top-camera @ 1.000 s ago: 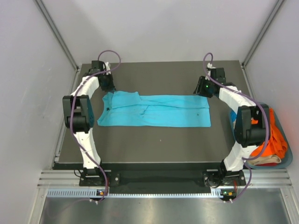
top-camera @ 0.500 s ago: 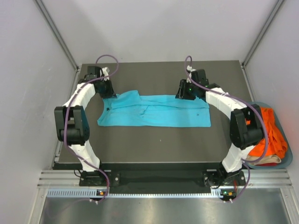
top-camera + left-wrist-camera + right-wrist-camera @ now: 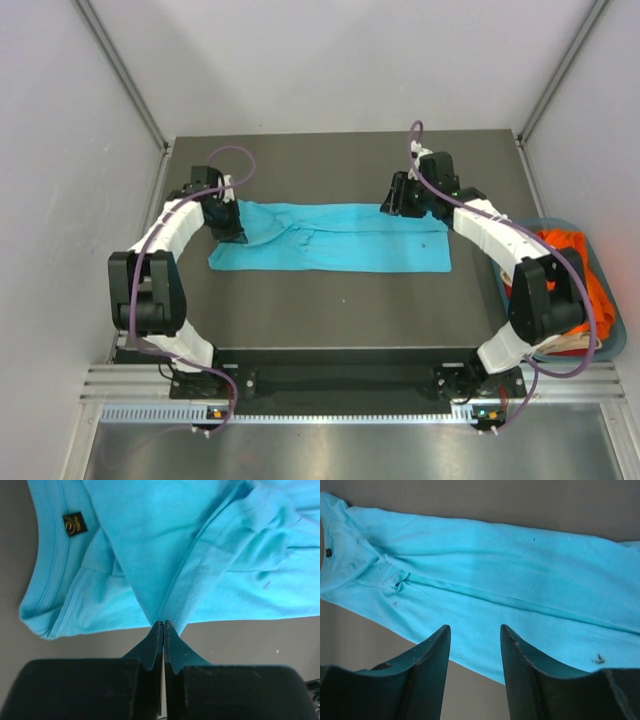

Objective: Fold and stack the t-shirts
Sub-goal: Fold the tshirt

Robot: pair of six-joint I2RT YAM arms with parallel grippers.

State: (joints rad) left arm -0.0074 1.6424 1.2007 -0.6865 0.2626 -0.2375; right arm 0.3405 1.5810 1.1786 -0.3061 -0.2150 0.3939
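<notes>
A bright turquoise t-shirt [image 3: 340, 240] lies folded into a long strip across the dark table [image 3: 330, 310], collar end to the left. My left gripper [image 3: 237, 234] is at that collar end. In the left wrist view it [image 3: 163, 625] is shut on a pinched fold of the shirt's sleeve edge [image 3: 180, 595], beside the collar label [image 3: 75, 524]. My right gripper [image 3: 393, 208] hovers over the shirt's far edge right of the middle. In the right wrist view it [image 3: 474, 631] is open and empty above the cloth [image 3: 520, 590].
A blue-grey plastic basket [image 3: 612, 335] stands off the table's right edge, holding orange shirts [image 3: 585, 285] and a beige one [image 3: 570, 345]. Grey walls enclose the table on the left, back and right. The right arm's elbow reaches over the basket.
My left gripper moved toward the near side with the sleeve edge, drawing it over the shirt. My right gripper shifted left along the far edge from the shirt's right end.
</notes>
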